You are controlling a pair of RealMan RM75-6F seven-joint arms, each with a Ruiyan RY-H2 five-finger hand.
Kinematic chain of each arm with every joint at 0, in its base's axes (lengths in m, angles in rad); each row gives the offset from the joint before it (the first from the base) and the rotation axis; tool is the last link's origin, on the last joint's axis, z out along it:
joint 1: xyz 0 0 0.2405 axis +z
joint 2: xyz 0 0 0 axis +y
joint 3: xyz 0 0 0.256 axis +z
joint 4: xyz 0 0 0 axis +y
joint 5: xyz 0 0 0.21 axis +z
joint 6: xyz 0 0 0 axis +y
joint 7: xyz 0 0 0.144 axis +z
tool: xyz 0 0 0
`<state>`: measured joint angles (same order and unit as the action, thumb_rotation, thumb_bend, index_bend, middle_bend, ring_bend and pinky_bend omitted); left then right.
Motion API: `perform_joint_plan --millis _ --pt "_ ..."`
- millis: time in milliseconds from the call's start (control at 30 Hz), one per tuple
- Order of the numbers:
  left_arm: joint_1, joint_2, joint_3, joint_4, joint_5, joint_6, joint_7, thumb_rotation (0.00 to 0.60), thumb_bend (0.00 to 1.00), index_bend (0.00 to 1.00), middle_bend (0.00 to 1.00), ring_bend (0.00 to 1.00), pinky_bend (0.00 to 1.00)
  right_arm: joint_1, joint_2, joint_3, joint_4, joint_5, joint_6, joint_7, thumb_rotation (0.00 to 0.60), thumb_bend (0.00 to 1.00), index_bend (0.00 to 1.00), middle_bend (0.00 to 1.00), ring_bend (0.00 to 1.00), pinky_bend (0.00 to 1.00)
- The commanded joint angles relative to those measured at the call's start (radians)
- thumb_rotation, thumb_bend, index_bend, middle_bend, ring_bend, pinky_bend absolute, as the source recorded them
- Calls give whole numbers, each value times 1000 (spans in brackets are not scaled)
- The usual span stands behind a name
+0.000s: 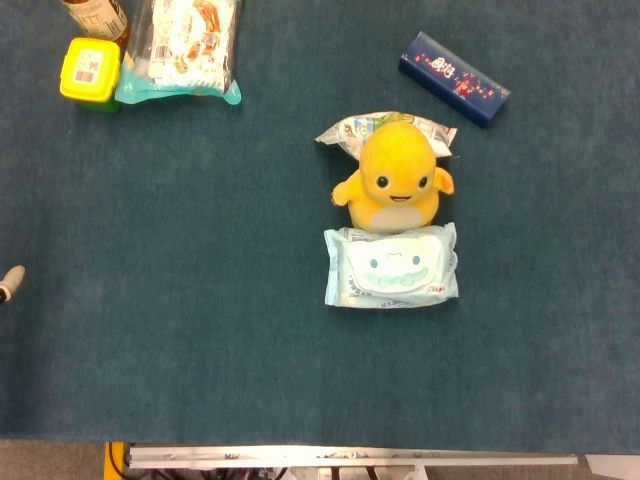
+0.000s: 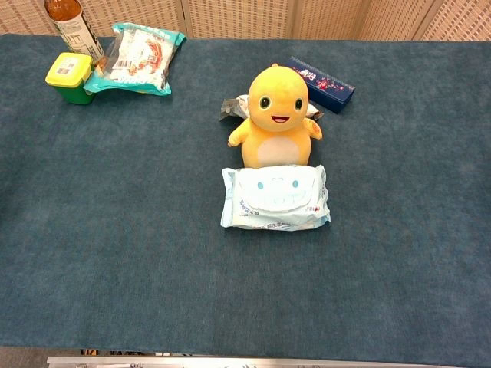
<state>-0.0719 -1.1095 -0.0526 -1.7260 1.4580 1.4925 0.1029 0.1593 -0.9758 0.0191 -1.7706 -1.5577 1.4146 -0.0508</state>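
Only a pale fingertip of the left hand [image 1: 10,282] shows at the left edge of the head view, touching nothing; whether its fingers are spread or curled cannot be told. Well apart to its right, mid-table, lies a pale blue wet-wipes pack [image 1: 391,265], flat on the blue cloth. A yellow plush toy [image 1: 396,173] sits upright just behind it, touching its far edge, with a crinkled snack packet [image 1: 349,130] behind.
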Motion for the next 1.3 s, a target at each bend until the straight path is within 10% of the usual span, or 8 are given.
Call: perform_joint_plan --millis 33,767,1300 --pt "-1 0 0 0 -1 -1 1 600 157 102 134 130 149 0 0 0 1 -1 -2 1 557 0 79 311 192 334" --pt "6 2 2 -4 -1 8 1 600 157 102 135 130 149 16 9 10 0 -22 -24 42 546 0 79 311 192 296" --pt "8 3 4 -6 0 9 3 600 157 102 135 130 149 50 22 15 -14 -41 -65 80 316 0 103 242 64 0"
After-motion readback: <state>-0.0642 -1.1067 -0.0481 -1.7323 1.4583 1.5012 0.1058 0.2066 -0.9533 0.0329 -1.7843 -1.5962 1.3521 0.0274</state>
